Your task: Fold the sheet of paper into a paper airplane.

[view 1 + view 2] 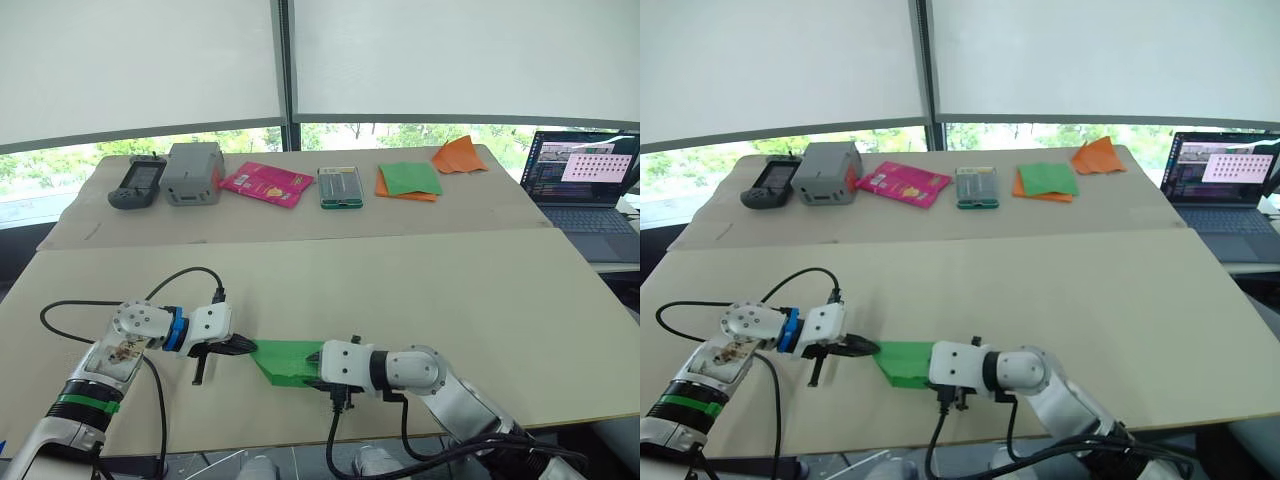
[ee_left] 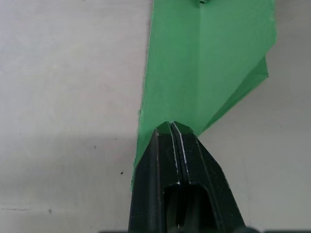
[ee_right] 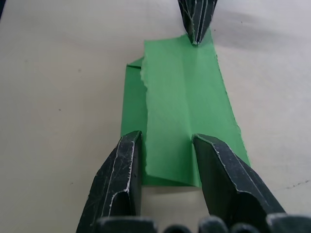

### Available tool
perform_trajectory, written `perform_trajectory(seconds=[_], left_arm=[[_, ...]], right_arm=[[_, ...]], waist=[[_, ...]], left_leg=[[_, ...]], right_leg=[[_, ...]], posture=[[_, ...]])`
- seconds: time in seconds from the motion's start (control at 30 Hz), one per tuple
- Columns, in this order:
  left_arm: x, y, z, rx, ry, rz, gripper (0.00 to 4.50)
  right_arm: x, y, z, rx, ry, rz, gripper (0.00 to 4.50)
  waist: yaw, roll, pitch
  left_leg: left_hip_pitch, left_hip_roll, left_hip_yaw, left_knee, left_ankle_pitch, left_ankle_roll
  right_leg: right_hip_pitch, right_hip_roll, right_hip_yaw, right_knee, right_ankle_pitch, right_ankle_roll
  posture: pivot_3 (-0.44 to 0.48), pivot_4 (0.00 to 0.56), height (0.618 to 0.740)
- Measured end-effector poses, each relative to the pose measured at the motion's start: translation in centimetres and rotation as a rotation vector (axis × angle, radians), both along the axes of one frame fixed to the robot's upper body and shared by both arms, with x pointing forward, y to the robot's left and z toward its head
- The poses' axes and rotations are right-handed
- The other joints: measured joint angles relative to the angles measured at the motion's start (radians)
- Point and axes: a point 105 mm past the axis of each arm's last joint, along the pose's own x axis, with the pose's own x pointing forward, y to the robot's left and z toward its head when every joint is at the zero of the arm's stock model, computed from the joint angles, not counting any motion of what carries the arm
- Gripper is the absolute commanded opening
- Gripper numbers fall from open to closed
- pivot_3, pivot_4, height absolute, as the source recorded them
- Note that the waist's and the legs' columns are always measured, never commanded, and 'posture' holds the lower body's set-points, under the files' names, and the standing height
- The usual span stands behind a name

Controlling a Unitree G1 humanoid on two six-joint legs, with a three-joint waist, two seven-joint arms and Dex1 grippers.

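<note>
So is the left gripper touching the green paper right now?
Touching. The left wrist view shows the left gripper shut, its tip pressed on the sheet of paper.

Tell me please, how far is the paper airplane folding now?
Several folds look done: the green paper is already narrow, with creases. In hand: the left gripper is shut on one end, the right gripper rests open on the other. The final airplane shape is left.
</note>
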Motion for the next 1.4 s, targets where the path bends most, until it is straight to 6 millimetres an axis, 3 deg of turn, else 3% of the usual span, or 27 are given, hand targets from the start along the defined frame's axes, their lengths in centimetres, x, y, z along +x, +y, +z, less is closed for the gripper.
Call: perform_trajectory(seconds=[0.13, 0.4, 0.77, 1.07, 1.23, 1.33, 1.4], left_arm=[[0.0, 0.0, 0.0, 0.0, 0.0, 0.001, 0.0], [0.0, 0.0, 0.0, 0.0, -0.003, 0.001, 0.0], [0.0, 0.1, -0.1, 0.001, -0.007, 0.008, 0.0], [0.1, 0.1, -0.2, 0.002, -0.012, 0.018, 0.0], [0.3, 0.2, 0.2, -0.049, 0.081, 0.087, 1.55], [0.7, -0.3, 1.6, -0.12, 0.158, 0.119, 2.53], [1.1, -0.9, 3.1, -0.158, 0.172, 0.106, 2.53]], right_arm=[[0.0, 0.6, 0.6, 0.042, 0.006, 0.0, 0.05], [0.3, 1.1, 1.0, 0.066, 0.118, 0.026, 0.02], [4.4, 0.5, 0.0, 0.034, 0.446, -0.113, 0.02], [4.2, 0.6, -0.3, 0.023, 0.466, -0.113, 0.02], [4.1, 0.9, -0.3, 0.036, 0.462, -0.114, 0.0], [4.0, 1.1, -0.3, 0.041, 0.459, -0.11, 0.0], [4.1, 1.1, -0.3, 0.039, 0.455, -0.113, 0.0]], waist=[[0.0, 0.0, 0.0], [0.0, 0.0, 0.0], [-0.001, 0.002, -0.001], [-0.001, 0.002, -0.005], [-0.006, 0.001, -0.004], [-0.007, -0.002, -0.004], [-0.01, -0.003, -0.004]], left_leg=[[0.0, 0.0, 0.0, 0.0, 0.0, 0.0], [0.0, 0.0, 0.0, 0.0, 0.0, 0.0], [0.001, 0.0, 0.0, 0.0, 0.0, 0.0], [0.001, 0.0, 0.0, 0.0, 0.0, 0.0], [0.001, 0.0, 0.0, 0.0, 0.0, 0.0], [0.001, 0.0, -0.001, 0.0, 0.0, 0.0], [0.001, 0.0, -0.001, 0.0, 0.0, 0.0]], right_leg=[[0.0, 0.0, 0.0, 0.0, 0.0, 0.0], [0.0, 0.0, 0.0, 0.0, 0.0, 0.0], [0.0, 0.0, 0.0, 0.003, 0.0, 0.0], [0.0, 0.0, 0.0, 0.004, 0.0, 0.0], [-0.001, 0.001, 0.0, 0.006, 0.0, -0.001], [-0.002, 0.001, 0.0, 0.008, -0.001, -0.001], [-0.002, 0.001, 0.0, 0.008, -0.001, -0.001]], posture=[[0.0, 0.15, 0.74], [0.0, 0.15, 0.74], [0.0, 0.15, 0.74], [0.0, 0.15, 0.74], [0.0, 0.15, 0.74], [0.0, 0.15, 0.74], [0.0, 0.15, 0.74]])
